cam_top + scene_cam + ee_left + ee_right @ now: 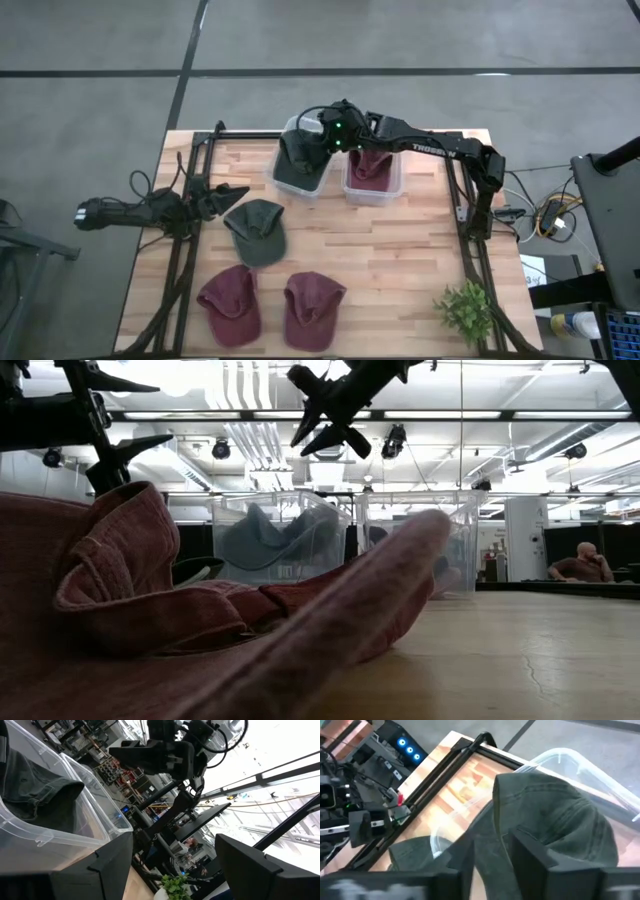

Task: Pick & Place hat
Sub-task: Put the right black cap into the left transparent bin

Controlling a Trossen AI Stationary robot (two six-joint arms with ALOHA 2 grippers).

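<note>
Two clear bins stand at the table's far middle. The left bin (pixel 318 185) holds a green hat (pixel 300 160), which lies against the bin's wall (pixel 40 795). A maroon hat (pixel 370 165) fills the right bin (pixel 396 185). My right gripper (pixel 312 135) hangs above the left bin, closing, with the green hat (pixel 555 815) below its fingers and nothing between them (pixel 305 440). On the wood lie another green hat (pixel 258 230) and two maroon hats (pixel 232 300) (pixel 312 308). My left gripper (pixel 225 192) waits open at the table's left.
A small green plant (pixel 465 308) stands at the near right corner. Black frame rails (pixel 185 250) (pixel 470 250) run along both sides of the table. Bare wood shows between the bins and the plant. A person (pixel 580 565) sits far off in the room.
</note>
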